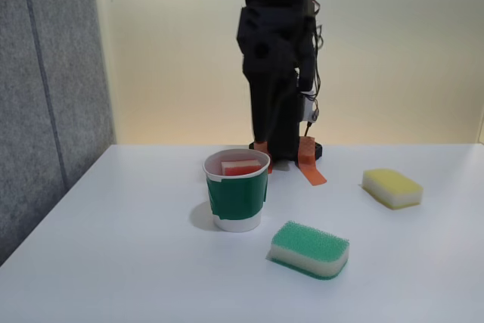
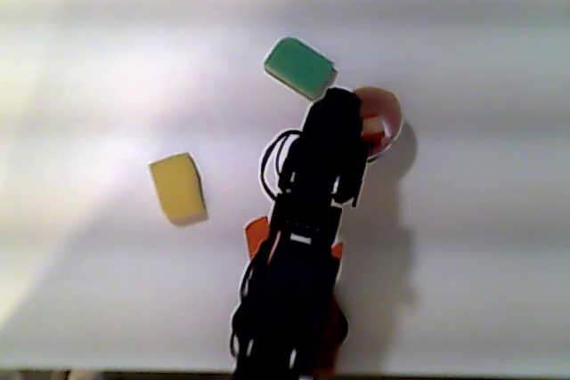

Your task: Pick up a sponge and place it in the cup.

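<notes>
Fixed view first: the red-topped sponge (image 1: 239,166) sits inside the green-banded paper cup (image 1: 236,200), its red face and a strip of cream foam showing just below the rim. That looks like the placing done, as far as this angle tells. The cup stands upright on the white table (image 1: 136,262), a little in front of the arm's base.

Around it, the green-topped sponge (image 1: 309,249) lies flat just to the right and nearer the camera, apart from the cup. The yellow-topped sponge (image 1: 392,187) rests further right, well apart, untouched.

The black arm (image 1: 276,73) stands folded up tall behind the cup, with orange parts (image 1: 308,163) showing low near the base.

From the other view, looking down, the arm (image 2: 303,246) reaches up the picture and its dark end covers part of the cup's rim (image 2: 388,113), where a bit of red (image 2: 372,138) peeks out. The green sponge (image 2: 300,67) and yellow sponge (image 2: 178,188) lie clear of it. The gripper's fingers are lost in the black mass, so I cannot tell whether the pincer is open or closed.

My call: nothing left but to pull clear.
</notes>
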### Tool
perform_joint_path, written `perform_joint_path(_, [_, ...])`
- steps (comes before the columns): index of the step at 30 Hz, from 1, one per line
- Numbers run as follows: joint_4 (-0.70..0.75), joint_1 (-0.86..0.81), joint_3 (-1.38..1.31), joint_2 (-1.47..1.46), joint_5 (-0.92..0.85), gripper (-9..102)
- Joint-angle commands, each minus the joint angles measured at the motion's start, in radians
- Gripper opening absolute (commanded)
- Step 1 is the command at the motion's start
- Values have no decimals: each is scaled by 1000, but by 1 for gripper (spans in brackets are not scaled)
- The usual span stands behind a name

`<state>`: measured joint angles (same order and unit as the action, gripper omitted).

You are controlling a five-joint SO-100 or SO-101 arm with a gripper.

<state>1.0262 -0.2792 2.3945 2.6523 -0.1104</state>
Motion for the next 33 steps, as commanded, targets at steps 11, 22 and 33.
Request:
perform_joint_path(11, [-37,71,261,295,100,0])
perform_joint_path(22, [-196,176,566,486,152,0])
perform_joint_path(33, [-347,241,805,560,140,0])
